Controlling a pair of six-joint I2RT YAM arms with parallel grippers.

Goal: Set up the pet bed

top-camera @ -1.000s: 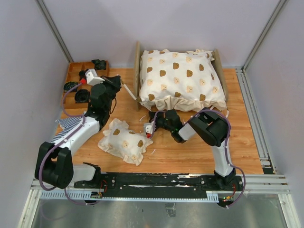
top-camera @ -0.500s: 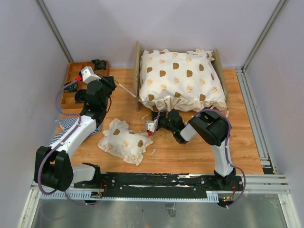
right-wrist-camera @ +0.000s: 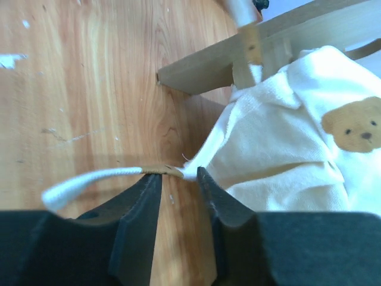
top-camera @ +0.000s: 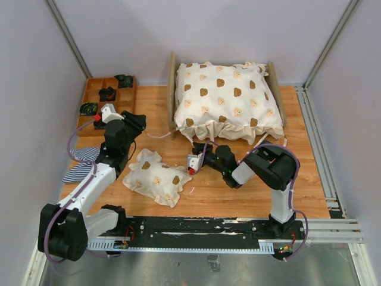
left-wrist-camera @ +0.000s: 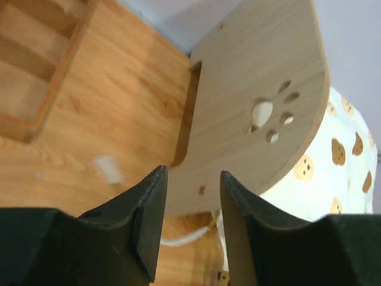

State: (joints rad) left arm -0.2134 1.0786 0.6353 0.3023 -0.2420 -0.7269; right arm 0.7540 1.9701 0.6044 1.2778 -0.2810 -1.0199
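Pet bed (top-camera: 172, 83) at far middle of table (top-camera: 238, 193), quilt (top-camera: 226, 98) heaped over it. Left gripper (left-wrist-camera: 193, 179) spread, empty, facing headboard (left-wrist-camera: 256, 107). Right gripper (right-wrist-camera: 178, 179) spread, low by quilt corner, white cord (right-wrist-camera: 89, 182) right at its tips (easy snag). Best lift right arm straight clear, then pinch pillow (top-camera: 156, 177) by edge and carry to headboard end.

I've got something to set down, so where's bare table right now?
Bare wood lies between the right arm and the side rail, and between the tray and the pet bed headboard. A strip lies between the pillow and the right arm's base. Crowded: the left side, with striped mattress, left arm and pillow close together.
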